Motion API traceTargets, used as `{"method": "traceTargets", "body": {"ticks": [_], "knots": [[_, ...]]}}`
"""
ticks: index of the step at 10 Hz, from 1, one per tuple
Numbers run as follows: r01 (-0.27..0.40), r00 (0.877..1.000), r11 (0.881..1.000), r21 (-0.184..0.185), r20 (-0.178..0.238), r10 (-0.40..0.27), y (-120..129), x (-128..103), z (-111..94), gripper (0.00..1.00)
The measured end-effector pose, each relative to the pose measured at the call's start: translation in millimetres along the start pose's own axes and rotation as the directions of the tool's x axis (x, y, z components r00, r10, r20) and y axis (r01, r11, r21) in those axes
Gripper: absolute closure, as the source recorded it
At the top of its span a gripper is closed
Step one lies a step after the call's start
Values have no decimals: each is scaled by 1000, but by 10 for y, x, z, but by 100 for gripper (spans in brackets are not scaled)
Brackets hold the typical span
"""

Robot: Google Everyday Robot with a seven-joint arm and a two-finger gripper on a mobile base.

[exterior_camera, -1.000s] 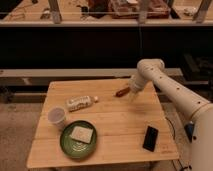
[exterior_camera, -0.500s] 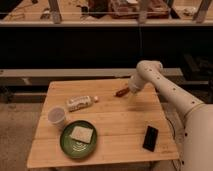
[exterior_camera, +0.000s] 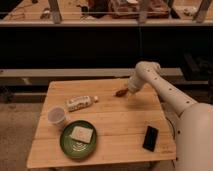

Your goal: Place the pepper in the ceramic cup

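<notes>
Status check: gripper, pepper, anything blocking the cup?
Gripper at far side of table, right at the pepper; not holding it yet. Cup near left edge. Bottle lies between pepper and cup.

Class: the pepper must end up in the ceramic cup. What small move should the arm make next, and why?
Probably lower the open gripper a little over the pepper, to grasp it. The gripper is right at it near the far edge, while the ceramic cup stands across the table, with a bottle lying between them, so the pepper must be grasped before it can be carried over.
</notes>
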Motion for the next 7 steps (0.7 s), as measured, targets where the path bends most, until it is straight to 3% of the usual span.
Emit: {"method": "traceTargets", "body": {"ticks": [3, 4, 7], "knots": [[13, 1000, 1000, 26, -20, -12, -36, -1, -41, 21], [17, 999, 999, 39, -31, -15, -76, 13, -60, 20], [44, 998, 996, 73, -57, -40, -509, -34, -13, 20]]}}
